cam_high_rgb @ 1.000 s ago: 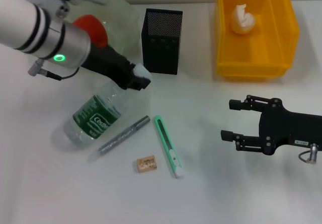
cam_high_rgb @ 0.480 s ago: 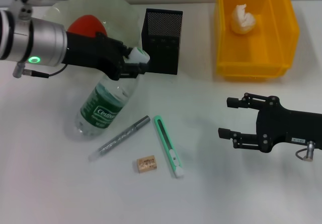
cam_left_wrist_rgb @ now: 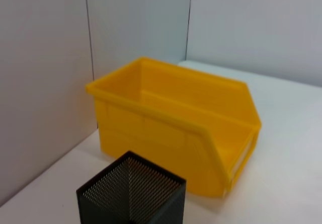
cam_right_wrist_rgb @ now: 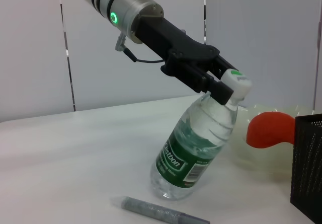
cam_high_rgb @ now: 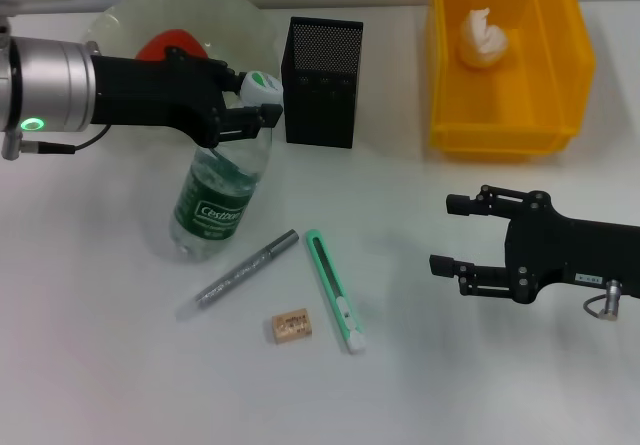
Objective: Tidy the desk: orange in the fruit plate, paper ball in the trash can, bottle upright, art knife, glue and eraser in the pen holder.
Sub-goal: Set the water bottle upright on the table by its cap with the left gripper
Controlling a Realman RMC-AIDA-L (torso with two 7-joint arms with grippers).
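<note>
Clear plastic bottle (cam_high_rgb: 214,197) w/ green label is mid-tilt in head view, neck pinched by the left gripper (cam_high_rgb: 247,111), base on the desk (cam_high_rgb: 420,385), cap (cam_high_rgb: 262,85) leaning toward the pen holder (cam_high_rgb: 322,82). Orange (cam_high_rgb: 168,43) sits in the fruit plate (cam_high_rgb: 120,20), partly behind the arm; paper ball (cam_high_rgb: 482,37) lies in the yellow trash can (cam_high_rgb: 520,130). Glue (cam_high_rgb: 240,273), art knife (cam_high_rgb: 334,289) & eraser (cam_high_rgb: 291,325) lie loose on the desk near the bottle. Right gripper (cam_high_rgb: 455,235) hovers idle over bare desk, fingers spread, holding nothing.

Left wrist view: only the trash can (cam_left_wrist_rgb: 176,118) & holder (cam_left_wrist_rgb: 132,194); own fingers and bottle not visible.

Right wrist view: bottle (cam_right_wrist_rgb: 193,148) clearly leaning, gripper (cam_right_wrist_rgb: 214,83) clamped just under the cap (cam_right_wrist_rgb: 236,80), glue (cam_right_wrist_rgb: 156,209) beside its base.

Judgement: pivot about the base edge until the neck is vertical, keep downward pressure light so the base doesn't skid, release only once it's flat. Watch the holder close by.

Hard to tell: exact base contact, and the label text.
</note>
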